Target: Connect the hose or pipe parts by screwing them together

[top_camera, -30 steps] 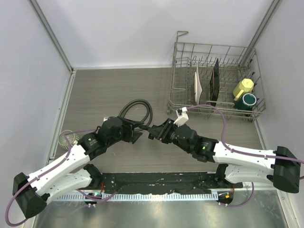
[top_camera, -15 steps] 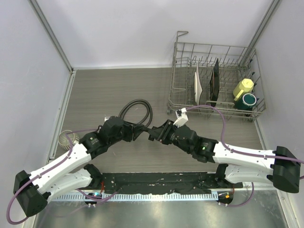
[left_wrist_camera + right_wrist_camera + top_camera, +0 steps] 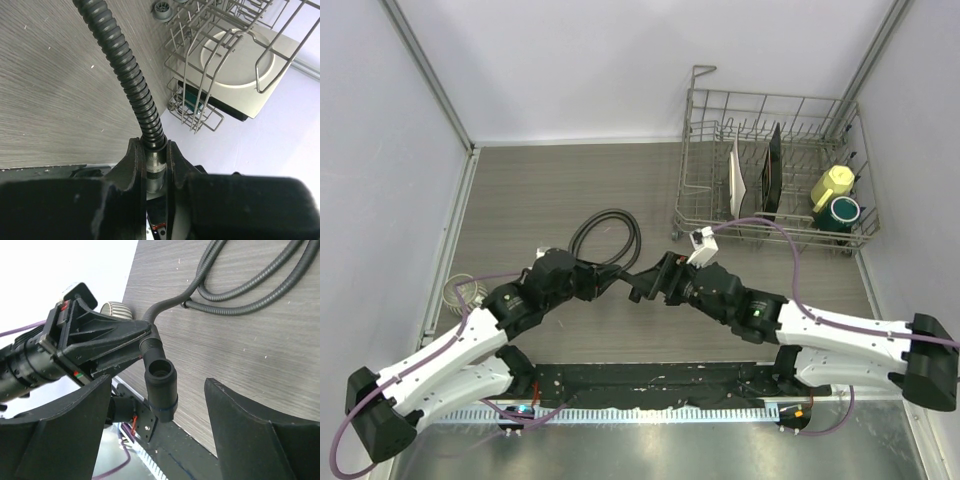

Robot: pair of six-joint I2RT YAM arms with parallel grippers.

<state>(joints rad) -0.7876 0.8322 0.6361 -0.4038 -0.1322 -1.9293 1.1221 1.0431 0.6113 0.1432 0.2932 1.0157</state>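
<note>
The black ribbed hose lies looped on the wooden table, and one end rises to my left gripper. In the left wrist view the left gripper is shut on the hose's metal end connector, with the hose running away from it. The black nozzle fitting sits on that hose end, right at the left gripper's fingertips. My right gripper is open, its fingers wide on both sides of the fitting and apart from it.
A wire dish rack stands at the back right with plates, a yellow cup and a green cup. A small ribbed metal piece lies at the table's left edge. Purple cables run along both arms.
My right gripper has opened and let go of the fitting. My left gripper has closed onto the hose's end connector. My right wrist shifted slightly.
</note>
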